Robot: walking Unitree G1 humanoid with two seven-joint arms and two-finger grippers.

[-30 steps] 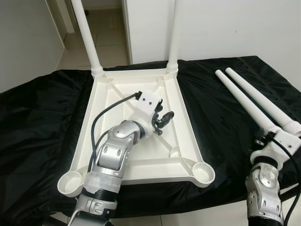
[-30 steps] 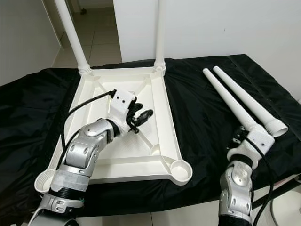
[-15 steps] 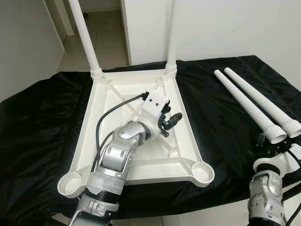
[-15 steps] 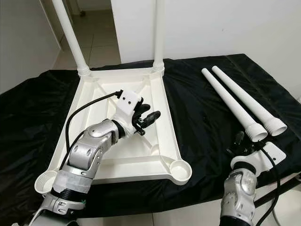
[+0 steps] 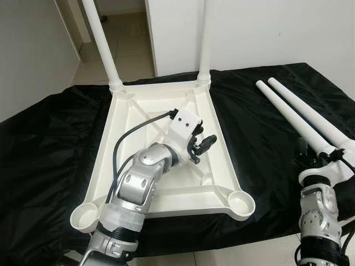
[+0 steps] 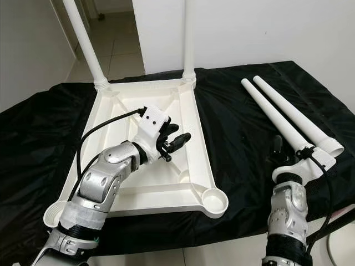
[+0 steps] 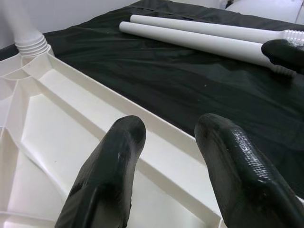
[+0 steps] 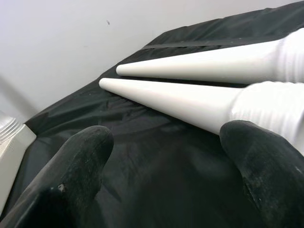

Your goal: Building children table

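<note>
Lying upside down on the black cloth, the white tabletop already carries two legs: one upright at the far left corner, another at the far right corner. The two near sockets, left and right, gape empty, so by my reading we are midway, with the third leg the job in hand. The left gripper hovers over the ribbed underside near the tabletop's right rim, its two black fingers parted a little and holding nothing; it looks placed to steady the top. Over on the right, two loose legs lie side by side on the cloth, the nearer one and the outer one, threaded collars pointing toward the robot. The right gripper sits just beside those collar ends, fingers spread wide and empty, the nearer leg's collar lying beyond the right finger in the wrist view. The next move, I'd judge, calls for closing on that nearer leg close to its collar, lifting it clear of its neighbour, swinging it over to the near right socket, then standing it upright and twisting it home while the left arm braces. No brand, label or writing can be read anywhere.
</note>
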